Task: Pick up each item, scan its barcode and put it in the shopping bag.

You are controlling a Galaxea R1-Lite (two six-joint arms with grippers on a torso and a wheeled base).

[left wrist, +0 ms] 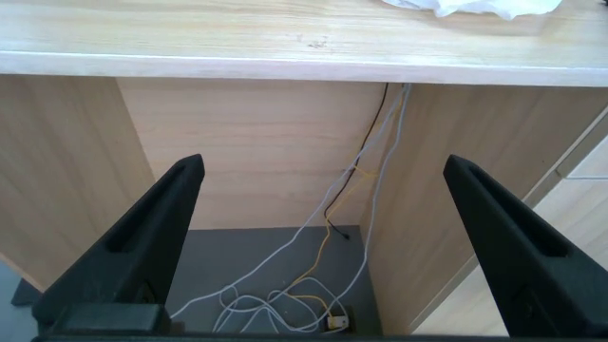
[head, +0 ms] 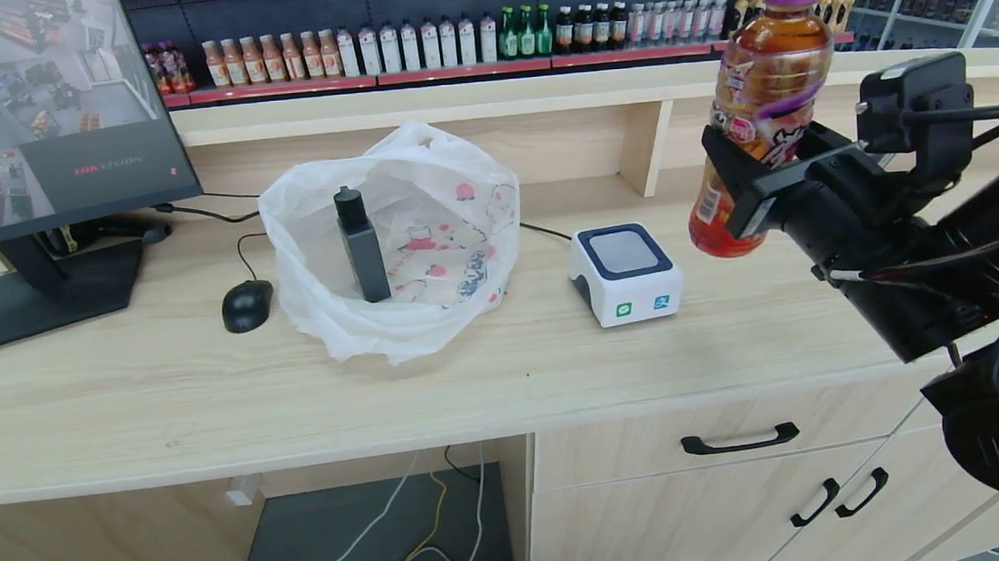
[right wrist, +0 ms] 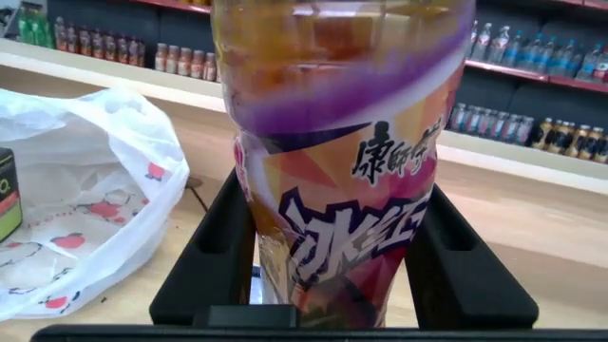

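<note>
head view, shopping bag (head: 309,231) holding dark bottle (head: 362,245), upright

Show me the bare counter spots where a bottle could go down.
Widest: the front strip of the light wooden counter, from the white plastic shopping bag to the near edge. Also right of the white square scanner. Crowded: the gap between bag and scanner, and around the black mouse by the dark monitor stand.
</note>
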